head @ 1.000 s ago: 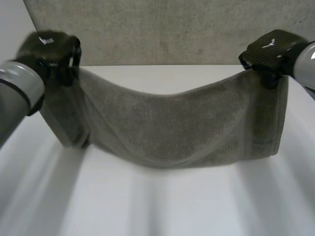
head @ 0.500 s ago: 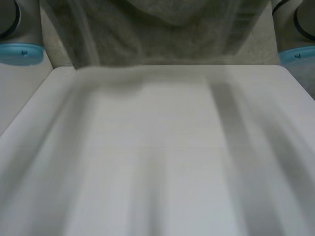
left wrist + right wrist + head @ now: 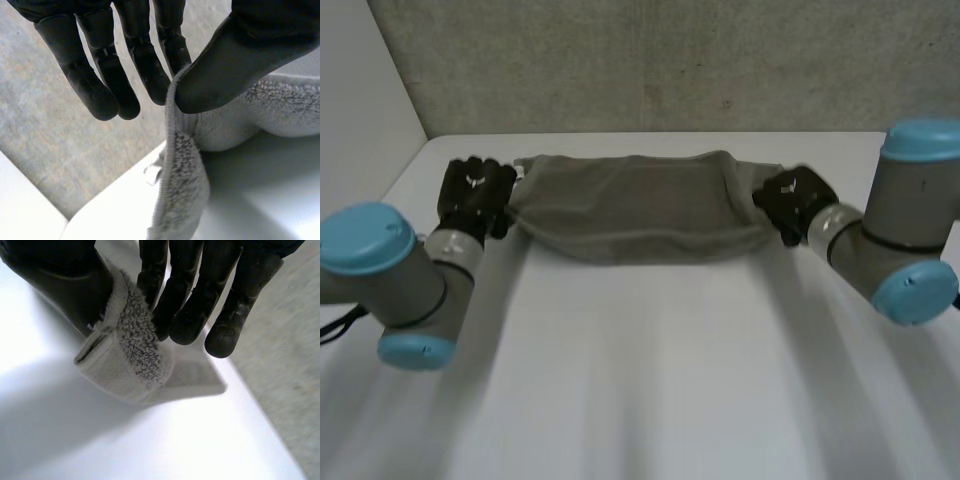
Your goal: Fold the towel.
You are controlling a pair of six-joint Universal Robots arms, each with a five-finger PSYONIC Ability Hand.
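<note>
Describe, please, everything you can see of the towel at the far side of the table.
The towel is grey-green terry cloth with a flatter hemmed edge. It stretches as a long, rumpled strip across the far part of the white table, apparently doubled over. The left hand pinches one end between thumb and fingers, and the right hand pinches the other end likewise. Its middle seems to rest on the table.
</note>
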